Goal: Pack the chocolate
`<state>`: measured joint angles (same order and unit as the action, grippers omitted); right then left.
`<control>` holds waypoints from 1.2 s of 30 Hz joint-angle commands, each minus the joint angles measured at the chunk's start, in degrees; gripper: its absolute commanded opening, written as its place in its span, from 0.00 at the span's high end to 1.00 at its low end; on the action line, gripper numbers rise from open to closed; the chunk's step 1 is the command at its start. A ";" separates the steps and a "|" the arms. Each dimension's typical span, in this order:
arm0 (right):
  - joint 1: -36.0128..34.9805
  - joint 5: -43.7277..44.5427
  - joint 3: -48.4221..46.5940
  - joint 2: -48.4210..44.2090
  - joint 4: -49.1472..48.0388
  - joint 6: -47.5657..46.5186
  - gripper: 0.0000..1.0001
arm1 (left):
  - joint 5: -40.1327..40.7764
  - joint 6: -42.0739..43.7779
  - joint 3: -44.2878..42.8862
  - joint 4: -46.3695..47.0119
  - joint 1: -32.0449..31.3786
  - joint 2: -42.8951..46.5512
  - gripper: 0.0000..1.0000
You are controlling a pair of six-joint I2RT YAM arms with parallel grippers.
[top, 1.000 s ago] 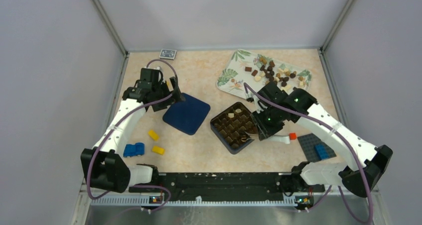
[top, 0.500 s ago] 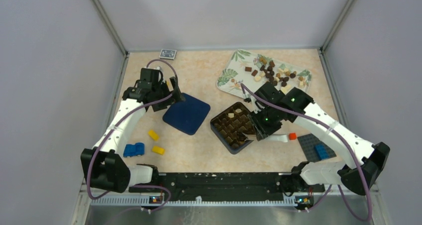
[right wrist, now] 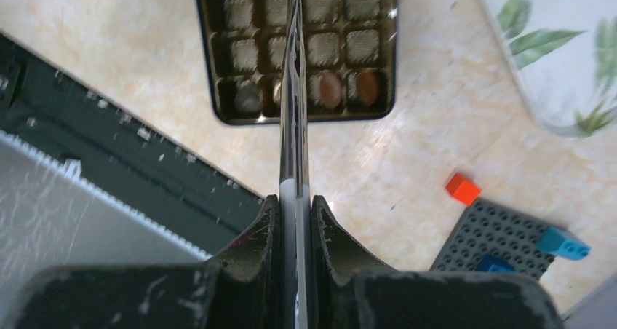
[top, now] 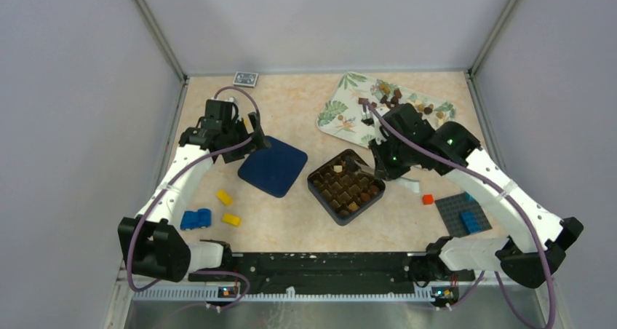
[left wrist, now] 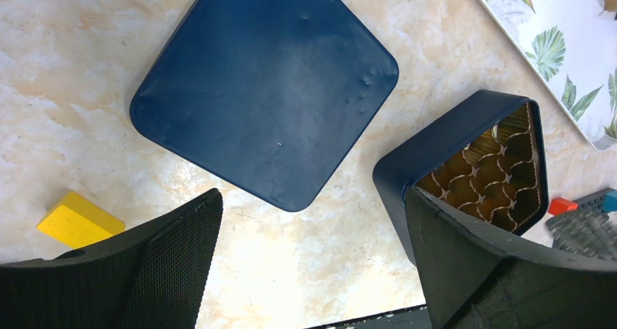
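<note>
Right wrist view: we see our right gripper (right wrist: 295,207) clamped on a thin flat silvery tool (right wrist: 294,89). Ahead of it, the dark square compartment box (right wrist: 218,89) holds brown chocolates (right wrist: 331,87). Beyond that hand, loose chocolates (top: 395,97) lie on a leaf-print tray (top: 336,112). Our left gripper (left wrist: 313,234), fingers wide apart, hovers over a dark blue square lid (left wrist: 265,89).

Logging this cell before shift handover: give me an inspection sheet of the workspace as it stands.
Surface: beige marbled table, no spill seen.
Job's things: chocolates on leaf-print tray; box partly filled; lid off, beside it.
Clutter: yellow bricks, blue brick, red brick, grey plate, card.
Grippers: left gripper open near lid; right gripper shut on thin metal tool.
Cables: purple cables run along both arms.
Surroundings: grey walls on three sides.
</note>
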<state>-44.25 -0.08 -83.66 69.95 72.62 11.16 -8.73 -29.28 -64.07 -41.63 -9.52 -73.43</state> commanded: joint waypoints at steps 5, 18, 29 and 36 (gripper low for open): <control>7.29 12.99 -2.23 5.43 -22.43 1.76 0.95 | -0.82 0.00 0.32 1.91 0.20 1.03 0.01; 10.15 19.90 -6.86 26.26 -38.36 -1.71 0.77 | 3.04 1.36 0.41 -0.81 0.20 5.44 0.01; 8.14 22.48 -7.46 31.77 -41.65 -4.46 0.68 | 4.63 2.89 0.66 -1.00 0.20 5.80 0.01; 6.65 23.26 -9.59 35.74 -41.34 -6.29 0.66 | 4.87 2.83 0.51 -1.00 0.22 5.67 0.01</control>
<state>-36.45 21.19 -89.10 104.20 33.78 6.68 -4.60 -27.16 -63.11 -43.40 -9.52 -67.79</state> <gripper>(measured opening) 0.339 0.987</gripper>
